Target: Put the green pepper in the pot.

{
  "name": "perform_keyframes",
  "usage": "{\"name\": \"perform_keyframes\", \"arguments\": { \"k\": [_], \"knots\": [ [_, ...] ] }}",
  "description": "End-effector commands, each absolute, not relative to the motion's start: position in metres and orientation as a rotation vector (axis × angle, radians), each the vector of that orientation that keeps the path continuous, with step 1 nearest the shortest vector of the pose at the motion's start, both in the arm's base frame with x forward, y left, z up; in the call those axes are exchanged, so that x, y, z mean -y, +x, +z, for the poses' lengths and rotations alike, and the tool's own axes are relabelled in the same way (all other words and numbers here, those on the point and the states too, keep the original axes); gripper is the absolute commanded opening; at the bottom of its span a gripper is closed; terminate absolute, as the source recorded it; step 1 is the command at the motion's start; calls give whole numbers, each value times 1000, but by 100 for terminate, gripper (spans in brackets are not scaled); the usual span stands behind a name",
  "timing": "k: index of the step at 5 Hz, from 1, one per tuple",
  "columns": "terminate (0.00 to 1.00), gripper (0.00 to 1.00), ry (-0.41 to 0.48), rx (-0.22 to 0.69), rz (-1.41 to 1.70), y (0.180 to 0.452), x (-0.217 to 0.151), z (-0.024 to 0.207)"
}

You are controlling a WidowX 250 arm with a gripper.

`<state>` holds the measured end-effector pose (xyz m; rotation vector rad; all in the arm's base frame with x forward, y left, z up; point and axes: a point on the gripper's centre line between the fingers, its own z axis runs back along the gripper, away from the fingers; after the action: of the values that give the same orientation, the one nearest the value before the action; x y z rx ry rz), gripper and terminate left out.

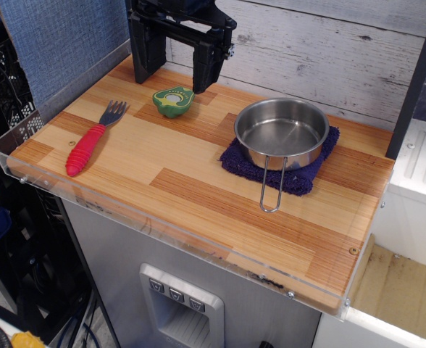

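The green pepper [173, 101] lies on the wooden table [198, 181] at the back left, cut face up with a pale centre. The shiny steel pot [281, 133] sits to its right on a purple cloth [300, 176], with its wire loop handle [273, 187] pointing to the front. The pot is empty. My black gripper [175, 72] hangs just behind and above the pepper. Its two fingers [145, 52] stand wide apart and hold nothing.
A fork with a red handle [91, 140] lies at the left of the table. A clear plastic lip [162, 217] runs along the front and left edges. A grey plank wall stands behind, a blue panel at the back left.
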<state>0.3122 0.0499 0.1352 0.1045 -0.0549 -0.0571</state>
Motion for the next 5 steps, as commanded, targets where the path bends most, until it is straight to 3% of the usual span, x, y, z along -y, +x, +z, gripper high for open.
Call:
{"name": "perform_keyframes", "arguments": {
  "k": [1, 2, 5],
  "knots": [
    [0, 100, 104, 55, -57, 312, -50, 135],
    [0, 100, 112, 87, 56, 319, -61, 133],
    [0, 100, -8, 190, 132, 377, -144, 121]
  ]
}}
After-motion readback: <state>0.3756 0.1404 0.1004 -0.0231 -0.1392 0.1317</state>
